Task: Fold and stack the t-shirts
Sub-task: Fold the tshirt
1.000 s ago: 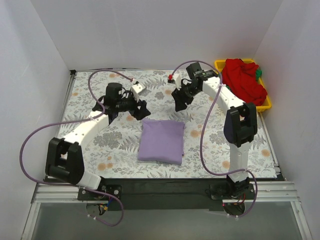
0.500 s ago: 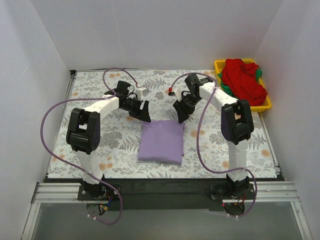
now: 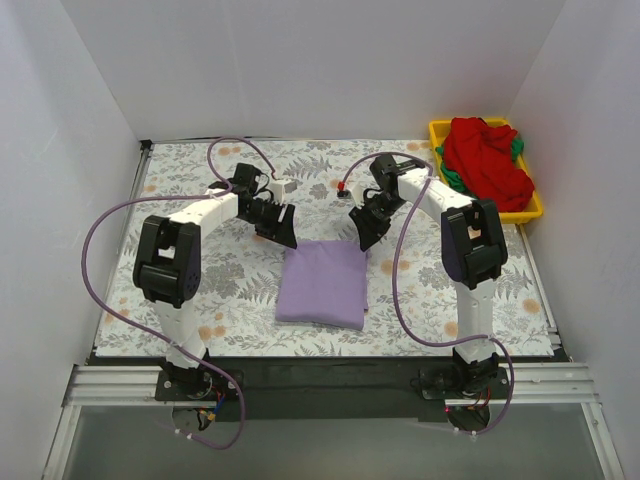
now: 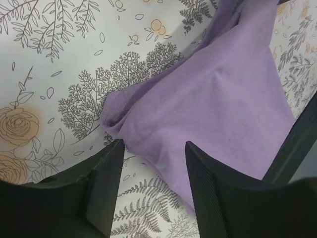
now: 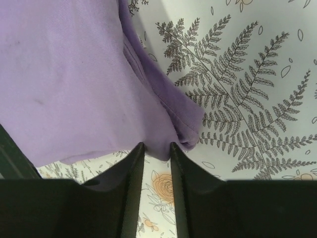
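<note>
White walls (image 3: 330, 60) enclose the floral tablecloth (image 3: 200, 290). The left gripper (image 4: 154, 145) straddles the purple shirt (image 3: 322, 282) with its jaws apart. The right gripper (image 5: 157, 145) is nearly closed; its grip cannot be told.

Plain lavender against grey-and-orange florals.
The lavender t-shirt (image 3: 322, 283) is unpatterned; the cloth (image 3: 180, 190) under it is white with grey ferns and orange roses; a red t-shirt (image 3: 485, 160) and a green t-shirt (image 3: 450, 178) fill the yellow tray (image 3: 438, 128).

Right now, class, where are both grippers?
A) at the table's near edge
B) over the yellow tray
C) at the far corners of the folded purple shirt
C: the left gripper and the right gripper each sit at a far corner of the purple shirt.
</note>
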You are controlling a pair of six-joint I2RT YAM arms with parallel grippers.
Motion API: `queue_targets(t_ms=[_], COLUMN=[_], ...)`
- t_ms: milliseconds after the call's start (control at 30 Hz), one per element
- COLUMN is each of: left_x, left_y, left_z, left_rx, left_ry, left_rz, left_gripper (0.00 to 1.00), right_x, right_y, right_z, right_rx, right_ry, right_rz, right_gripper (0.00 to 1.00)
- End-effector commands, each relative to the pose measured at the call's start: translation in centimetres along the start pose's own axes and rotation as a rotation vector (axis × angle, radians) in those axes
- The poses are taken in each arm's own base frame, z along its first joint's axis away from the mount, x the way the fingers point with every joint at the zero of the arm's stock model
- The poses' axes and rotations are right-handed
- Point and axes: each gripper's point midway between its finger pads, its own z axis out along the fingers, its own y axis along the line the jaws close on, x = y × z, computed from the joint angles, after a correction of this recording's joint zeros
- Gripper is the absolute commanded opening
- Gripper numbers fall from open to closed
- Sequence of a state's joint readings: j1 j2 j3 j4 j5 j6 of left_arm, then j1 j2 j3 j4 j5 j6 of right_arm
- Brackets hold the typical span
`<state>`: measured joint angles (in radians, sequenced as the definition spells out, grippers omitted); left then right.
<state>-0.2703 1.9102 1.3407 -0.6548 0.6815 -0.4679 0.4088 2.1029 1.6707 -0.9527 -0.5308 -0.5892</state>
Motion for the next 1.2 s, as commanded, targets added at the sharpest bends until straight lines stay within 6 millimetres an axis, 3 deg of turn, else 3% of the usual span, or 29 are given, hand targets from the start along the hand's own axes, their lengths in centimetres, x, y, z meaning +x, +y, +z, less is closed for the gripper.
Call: queue_targets(t_ms=[0,67,100,133,200,300,433,600,767,867,967,1000,1033,1067,1100,1133,1167], left_x=[-1.2,-1.8,-2.1,-2.5,-3.1,-4.4,-5.2,-5.8,-6.9,-7.4,-8.1,-8.4,-9.1,-9.4,-9.6,-10.7,-10.2], left_y=[0.4,0.6,0.6,0.7,0.5,0.5,1.4,2.8,5.5,7.4,8.9,9.0,8.9,7.9,7.3,5.6,4.2], left_z=[-0.3,-0.4,-0.5,-0.6,-1.1,-2.3,-3.4,-2.4,-0.1,1.0,1.6,1.5,0.9,0.5,0.0,-1.9,-2.3], left_rx=[-0.010,-0.022,-0.024,-0.027,-0.033,-0.069,-0.110,-0.116,-0.144,-0.178,-0.213,-0.215,-0.213,-0.170,-0.155,-0.145,-0.100], left_ry=[-0.019,-0.033,-0.041,-0.053,-0.079,-0.139,-0.185,-0.186,-0.182,-0.181,-0.191,-0.198,-0.218,-0.230,-0.243,-0.287,-0.289], left_rz=[0.025,0.037,0.042,0.049,0.057,0.082,0.107,0.100,0.064,0.043,0.026,0.005,0.002,0.003,0.000,0.014,0.006], left_gripper=[0.50,0.31,0.24,0.11,0.00,0.00,0.00,0.00,0.00,0.00,0.00,0.02,0.17,0.24,0.31,0.35,0.50], right_x=[0.1,0.1,-0.1,-0.1,-0.4,-0.5,0.7,0.8,-0.3,-1.6,-2.7,-2.8,-3.0,-3.6,-3.8,-4.1,-4.9], right_y=[0.6,0.5,0.5,0.4,0.2,-0.3,-2.4,-4.1,-8.1,-10.1,-10.8,-10.7,-10.6,-10.1,-9.9,-9.4,-8.1], right_z=[0.0,-0.3,-0.5,-0.7,-1.4,-3.0,-4.8,-3.1,-1.4,-1.4,-2.0,-2.2,-2.4,-3.4,-4.2,-4.9,-6.6], right_rx=[-0.030,-0.020,-0.013,-0.006,0.011,0.052,0.110,0.095,0.154,0.207,0.231,0.236,0.238,0.248,0.257,0.256,0.260], right_ry=[0.003,0.003,0.000,-0.001,-0.011,-0.027,-0.033,-0.011,0.016,0.004,-0.019,-0.024,-0.030,-0.047,-0.059,-0.079,-0.117], right_rz=[0.000,-0.003,-0.008,-0.007,-0.011,-0.009,0.012,0.051,0.066,0.070,0.073,0.072,0.070,0.057,0.055,0.053,0.044], right_gripper=[0.25,0.13,0.02,0.01,0.01,0.01,0.01,0.01,0.01,0.01,0.01,0.01,0.06,0.15,0.31,0.39,0.52])
